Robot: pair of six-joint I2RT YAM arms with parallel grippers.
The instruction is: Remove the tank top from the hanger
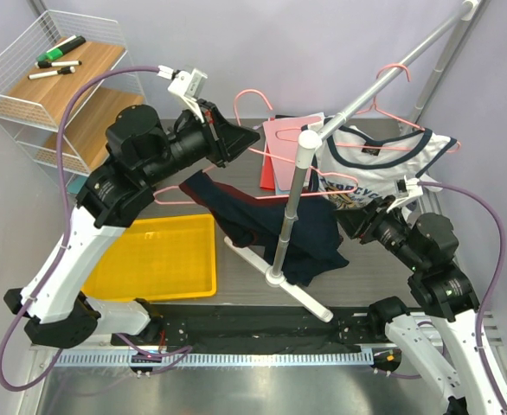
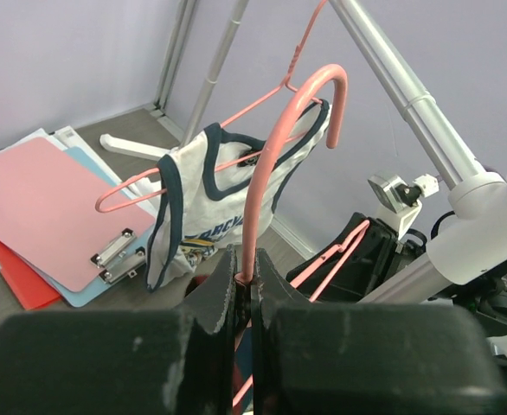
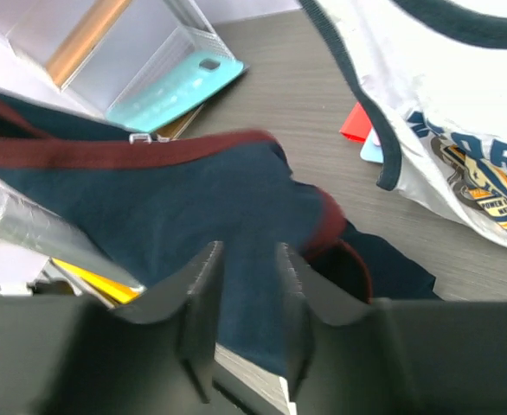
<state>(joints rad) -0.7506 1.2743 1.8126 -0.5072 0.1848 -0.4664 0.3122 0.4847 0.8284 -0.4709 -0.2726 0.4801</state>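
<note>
Pulling the navy tank top point(image 1: 314, 233) away too sharply could twist the pink hanger point(image 2: 265, 156) out of the left jaws, which are clenched on its neck at centre frame of the left wrist view, or catch a maroon-trimmed strap on the hanger's arm. The top droops from that hanger onto the desk point(image 1: 232, 281) mid-frame, and the right jaws hover released just above its fabric. The rack pole point(image 1: 290, 216) crosses in front of the cloth. A white tank top point(image 1: 383, 160) hangs near at upper right, and a yellow tray point(image 1: 150, 259) sits lower left.
</note>
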